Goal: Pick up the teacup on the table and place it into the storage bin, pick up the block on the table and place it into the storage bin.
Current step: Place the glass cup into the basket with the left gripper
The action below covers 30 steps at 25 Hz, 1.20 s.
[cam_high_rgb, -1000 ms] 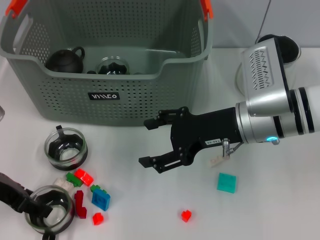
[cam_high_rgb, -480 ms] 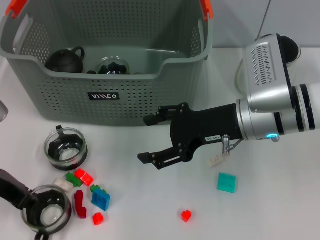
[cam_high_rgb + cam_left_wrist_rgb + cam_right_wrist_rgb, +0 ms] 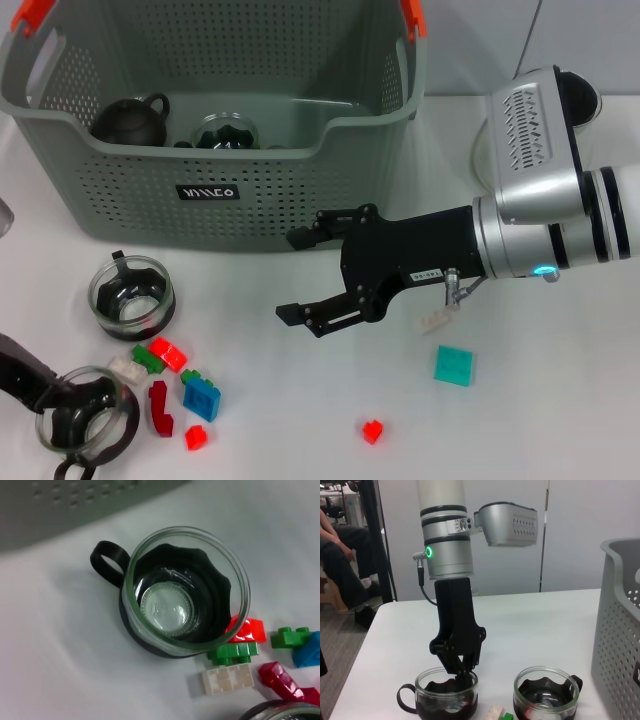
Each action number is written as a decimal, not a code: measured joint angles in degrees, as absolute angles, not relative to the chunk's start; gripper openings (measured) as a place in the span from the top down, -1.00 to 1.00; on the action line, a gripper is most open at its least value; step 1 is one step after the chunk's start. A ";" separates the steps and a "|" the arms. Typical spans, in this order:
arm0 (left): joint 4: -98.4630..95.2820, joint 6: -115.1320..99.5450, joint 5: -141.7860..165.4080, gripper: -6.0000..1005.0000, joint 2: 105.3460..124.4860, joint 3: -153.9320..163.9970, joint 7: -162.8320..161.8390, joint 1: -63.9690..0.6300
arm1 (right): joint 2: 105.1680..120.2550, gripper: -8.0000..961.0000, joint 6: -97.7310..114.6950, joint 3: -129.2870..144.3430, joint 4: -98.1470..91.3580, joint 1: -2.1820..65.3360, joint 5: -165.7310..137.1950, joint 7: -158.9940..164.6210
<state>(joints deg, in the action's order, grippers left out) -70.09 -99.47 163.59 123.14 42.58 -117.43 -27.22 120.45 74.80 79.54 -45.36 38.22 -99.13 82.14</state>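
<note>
- Nearest, the left gripper (image 3: 78,412) pinches the rim of a glass teacup (image 3: 87,432), one finger inside, the cup still on the table (image 3: 560,420).
- A second teacup (image 3: 132,295) stands beyond the scattered blocks (image 3: 180,388).
- The right gripper (image 3: 298,277) hovers spread wide, holding nothing.
- Farthest, the storage bin (image 3: 250,170) holds a dark teapot (image 3: 131,121) and another cup (image 3: 224,132).

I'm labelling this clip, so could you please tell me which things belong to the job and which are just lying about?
Job: storage bin; gripped teacup in the left claw; free teacup; block cluster; teal block; red block; open right claw.
Lying about: black teapot in the bin; seated person beyond the table.
</note>
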 joint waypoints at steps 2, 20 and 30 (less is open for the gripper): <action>-70.43 -99.85 163.34 0.91 123.13 42.34 -117.52 -27.30 | 120.42 -0.91 74.79 79.50 -45.35 38.16 -99.14 82.11; -73.61 -116.76 139.47 0.91 118.84 30.28 -118.75 -32.07 | 117.67 -0.91 79.84 72.65 -44.93 36.30 -103.97 85.25; -70.64 -106.06 131.33 0.91 116.72 32.06 -120.47 -43.34 | 113.26 -0.91 92.80 63.65 -45.38 36.59 -109.19 91.49</action>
<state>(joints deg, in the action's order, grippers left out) -70.64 -106.06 131.33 116.72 32.06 -120.47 -43.34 113.26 92.80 63.65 -45.38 36.59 -109.19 91.49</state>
